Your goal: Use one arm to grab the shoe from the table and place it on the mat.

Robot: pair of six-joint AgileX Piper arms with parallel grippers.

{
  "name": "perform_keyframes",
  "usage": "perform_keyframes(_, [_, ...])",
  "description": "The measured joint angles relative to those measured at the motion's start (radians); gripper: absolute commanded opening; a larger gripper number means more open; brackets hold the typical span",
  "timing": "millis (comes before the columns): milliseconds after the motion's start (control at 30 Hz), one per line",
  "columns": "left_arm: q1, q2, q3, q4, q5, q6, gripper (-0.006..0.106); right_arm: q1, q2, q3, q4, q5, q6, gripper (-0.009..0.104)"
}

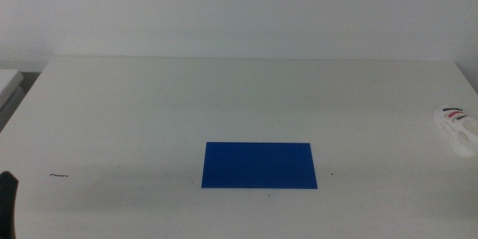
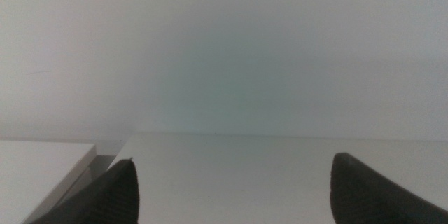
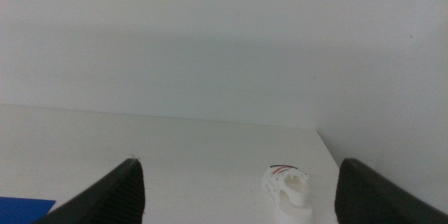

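Observation:
The small white shoe (image 1: 457, 128) with dark and red straps lies on the white table (image 1: 224, 97) near its right edge. It also shows in the right wrist view (image 3: 288, 187), ahead of and between the jaws. The dark blue mat (image 1: 258, 165) lies flat at the table's front middle; its corner shows in the right wrist view (image 3: 21, 210). My left gripper (image 2: 231, 182) is open and empty at the front left, its tip showing in the middle view (image 1: 7, 194). My right gripper (image 3: 238, 185) is open and empty, out of the middle view.
A small dark scratch mark (image 1: 58, 175) is on the table at the front left. A second white surface (image 2: 42, 164) stands beside the table's left edge. A white wall rises behind the table.

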Motion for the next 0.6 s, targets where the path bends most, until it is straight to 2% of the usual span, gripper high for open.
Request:
perform_keyframes(300, [0.0, 0.0, 0.0, 0.0, 0.0, 0.0, 0.094, 0.0, 0.0, 0.0, 0.019, 0.012, 0.004, 0.093])
perform_keyframes(400, [0.0, 0.0, 0.0, 0.0, 0.0, 0.0, 0.094, 0.0, 0.002, -0.056, 0.019, 0.165, 0.004, 0.093])
perform_keyframes(600, [0.0, 0.0, 0.0, 0.0, 0.0, 0.0, 0.094, 0.0, 0.156, -0.364, 0.025, 0.443, 0.004, 0.093])
